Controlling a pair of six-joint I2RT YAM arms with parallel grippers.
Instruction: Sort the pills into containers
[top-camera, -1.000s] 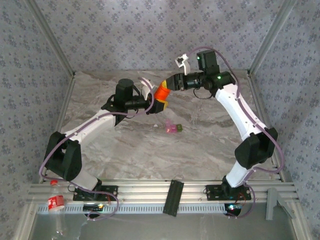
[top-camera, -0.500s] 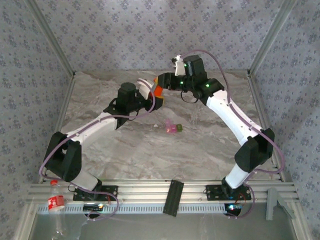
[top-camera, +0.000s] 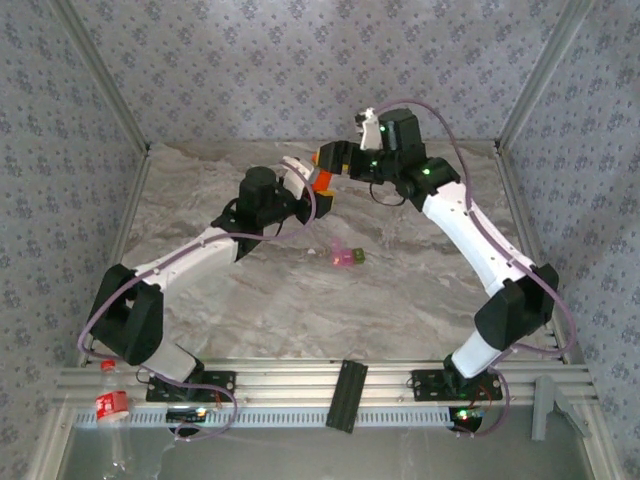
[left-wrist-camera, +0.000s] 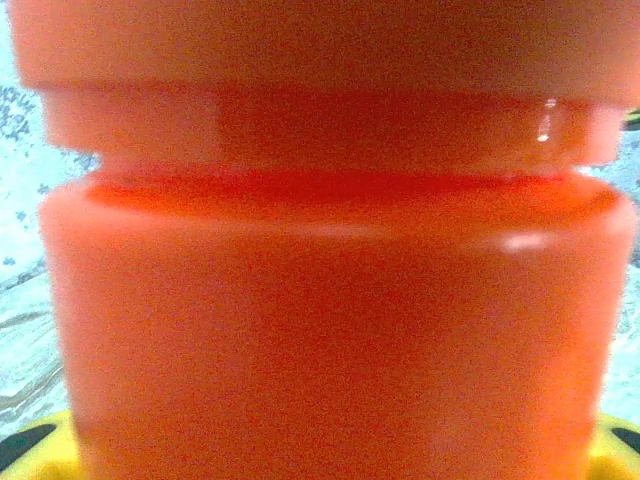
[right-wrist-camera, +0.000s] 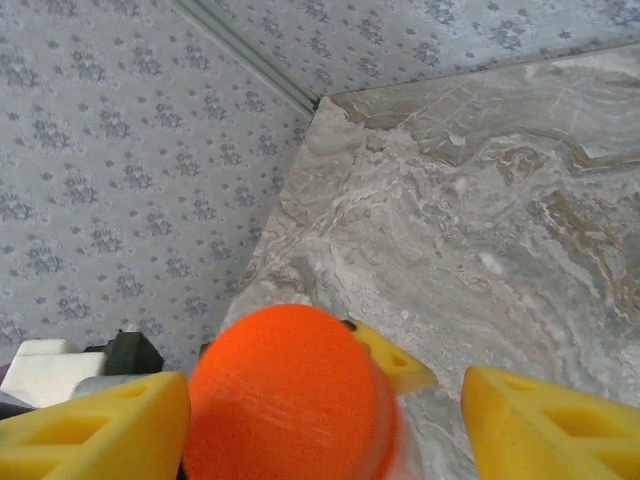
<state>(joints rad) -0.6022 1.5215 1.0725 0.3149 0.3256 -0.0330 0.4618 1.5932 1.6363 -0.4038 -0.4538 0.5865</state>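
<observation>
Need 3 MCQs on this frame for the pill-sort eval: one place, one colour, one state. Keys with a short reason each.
1. Where does the pink-and-green container pair lie?
A) on the marble table, between the arms
B) in the left jaws
C) in the right jaws

2. What colour is the bottle that the left jaws hold up?
A) blue
B) orange
C) white

3. How do the right jaws stand?
A) shut on the container pair
B) open, either side of the bottle's cap
C) shut, resting on the table

Key:
1 A: the top view shows the pair lying on the table, apart from both arms.
2 B: the left wrist view shows the bottle plainly orange.
3 B: the right wrist view shows the yellow fingers spread, with a gap beside the cap.
</observation>
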